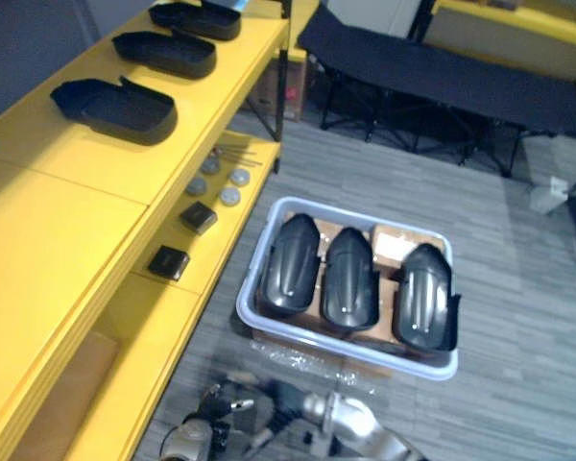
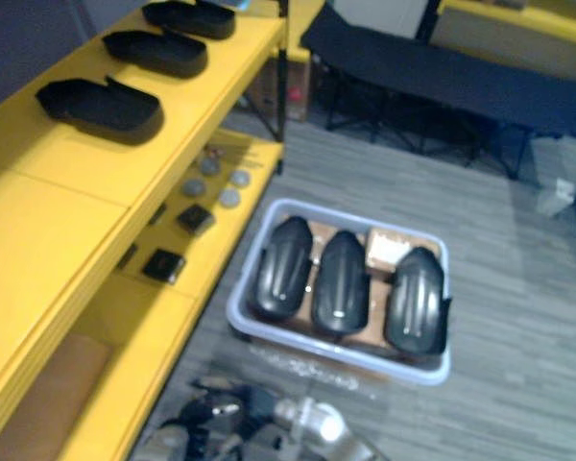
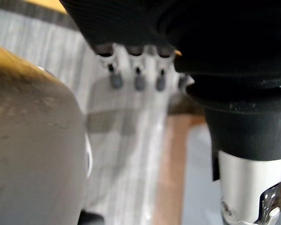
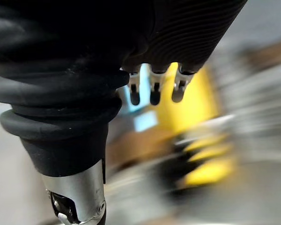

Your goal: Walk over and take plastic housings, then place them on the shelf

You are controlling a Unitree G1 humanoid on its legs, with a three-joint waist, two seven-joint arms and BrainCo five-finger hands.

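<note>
Three plastic housings [image 1: 350,279] side by side in pale bin [image 1: 365,218] on grey floor [image 1: 518,288], domed backs up, cardboard [image 1: 396,245] under them. Bin just beside yellow shelf [image 1: 77,202]. Three shelved housings [image 1: 115,108] in row on shelf top, hollow side up, apart from each other. Lower shelf level: small black boxes [image 1: 199,218], grey discs [image 1: 230,196]. Black cot [image 1: 442,77] beyond bin. Left hand [image 3: 138,82]: fingers hang straight, apart, holding nothing. Right hand [image 4: 154,93]: same, loose and empty.
</note>
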